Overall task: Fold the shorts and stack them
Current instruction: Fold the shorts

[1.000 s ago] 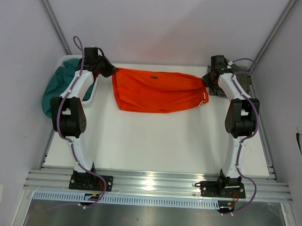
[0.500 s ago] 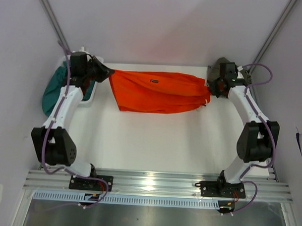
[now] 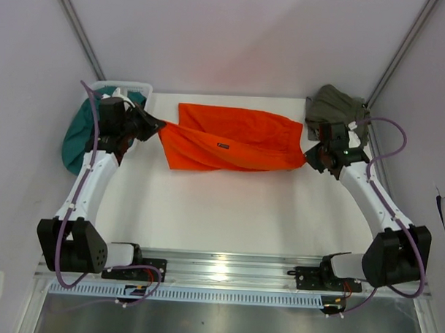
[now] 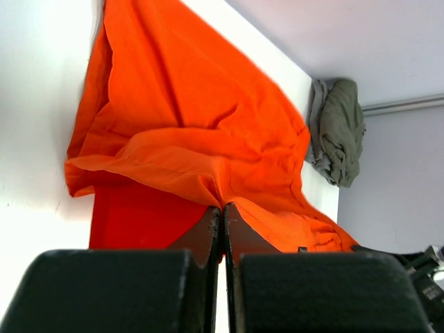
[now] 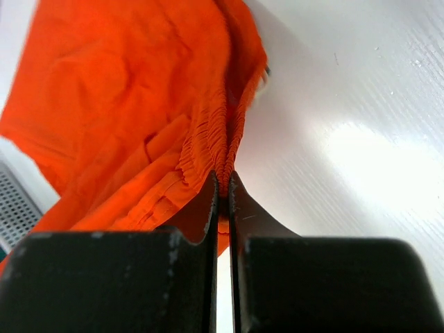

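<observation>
The orange shorts stretch across the far part of the white table, held at both ends. My left gripper is shut on the left end, pinching a fold of orange fabric. My right gripper is shut on the gathered elastic waistband at the right end. A small dark tag shows on the cloth. Olive-green shorts lie bunched at the far right corner and also show in the left wrist view. A teal garment hangs in and over a white basket at the far left.
The white basket stands at the far left corner, behind my left arm. Grey walls close in the table on three sides. An aluminium rail runs along the near edge with both arm bases.
Both grippers have drawn toward the near side, pulling the orange shorts with them. The far edge of the cloth now lies flat on the table. The olive-green shorts are uncovered as the right arm moved off.
</observation>
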You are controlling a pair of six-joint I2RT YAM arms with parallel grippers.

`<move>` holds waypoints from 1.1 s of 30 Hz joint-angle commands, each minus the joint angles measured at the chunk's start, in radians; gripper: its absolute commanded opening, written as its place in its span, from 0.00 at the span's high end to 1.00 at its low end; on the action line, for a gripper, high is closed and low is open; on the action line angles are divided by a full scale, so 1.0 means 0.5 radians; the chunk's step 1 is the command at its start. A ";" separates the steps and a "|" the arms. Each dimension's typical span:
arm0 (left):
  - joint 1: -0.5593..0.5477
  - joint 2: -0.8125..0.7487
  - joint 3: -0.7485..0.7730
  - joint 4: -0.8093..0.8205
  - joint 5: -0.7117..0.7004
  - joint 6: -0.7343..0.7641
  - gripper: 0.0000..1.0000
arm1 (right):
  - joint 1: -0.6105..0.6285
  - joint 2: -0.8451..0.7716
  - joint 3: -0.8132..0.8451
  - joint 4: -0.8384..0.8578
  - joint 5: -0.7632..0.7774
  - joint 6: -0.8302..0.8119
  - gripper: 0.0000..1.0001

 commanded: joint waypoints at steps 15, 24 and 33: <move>0.035 0.213 0.301 0.090 -0.025 0.031 1.00 | 0.005 0.158 0.203 -0.056 0.205 0.233 1.00; 0.038 0.670 0.590 0.106 -0.009 -0.008 1.00 | -0.099 0.483 0.399 0.011 0.153 0.273 1.00; 0.017 1.121 0.881 0.139 -0.015 -0.048 1.00 | -0.167 0.842 0.584 0.091 0.110 0.291 1.00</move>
